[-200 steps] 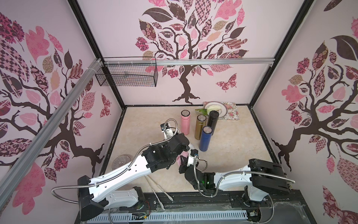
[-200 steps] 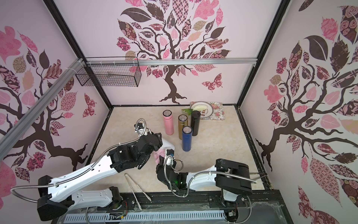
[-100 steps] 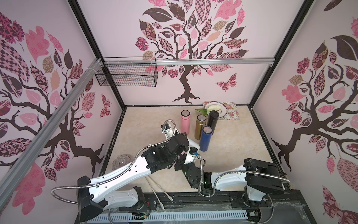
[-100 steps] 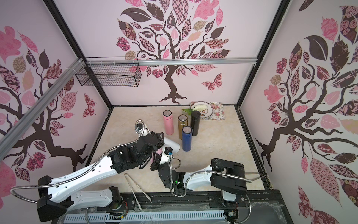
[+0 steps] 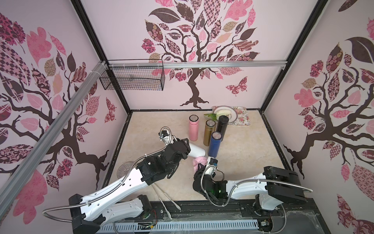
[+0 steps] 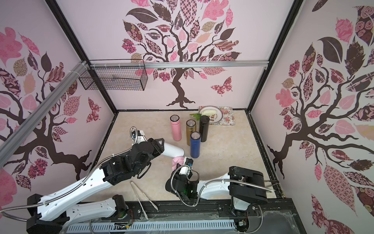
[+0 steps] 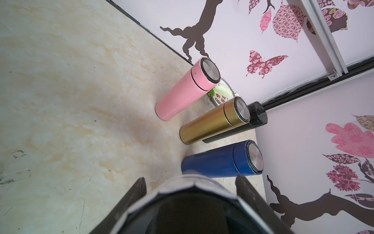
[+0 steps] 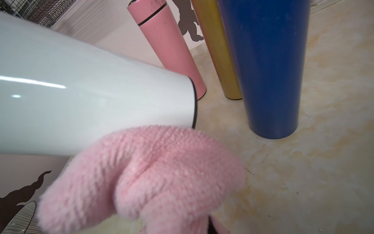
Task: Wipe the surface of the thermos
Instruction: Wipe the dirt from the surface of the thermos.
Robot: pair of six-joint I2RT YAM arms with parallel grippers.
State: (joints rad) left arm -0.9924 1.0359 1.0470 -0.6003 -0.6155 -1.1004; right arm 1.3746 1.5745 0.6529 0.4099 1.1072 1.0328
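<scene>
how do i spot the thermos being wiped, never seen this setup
On the table, find the cluster of upright thermoses toward the back wall. Just in front, the left gripper holds the white thermos sideways against a pink cloth: the only one not upright.

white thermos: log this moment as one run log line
left gripper shut on white thermos, held tilted | right gripper shut on pink cloth | cloth against thermos's free end | phase: wipe
</scene>
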